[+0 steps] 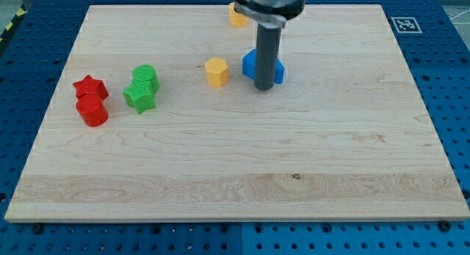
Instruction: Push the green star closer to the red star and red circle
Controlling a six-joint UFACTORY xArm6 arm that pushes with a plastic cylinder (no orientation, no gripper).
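Pale wooden surface filling most of the view, resting on a blue perforated base; a black-and-white square marker at the surface's top right corner, no readable writing on it. No containers anywhere. Dark rod coming down from the view's top centre, my tip planted on the wood, just in front of the blue block, shape unclear behind the rod. No jaws on this arm, only the rod. Yellow hexagon-like block just left of the tip; another yellow block near the top edge, partly hidden by the arm. Far left: red star touching red circle below it. Green star near their right, apart from both, touching green circle above it. Tip well apart from the green star.
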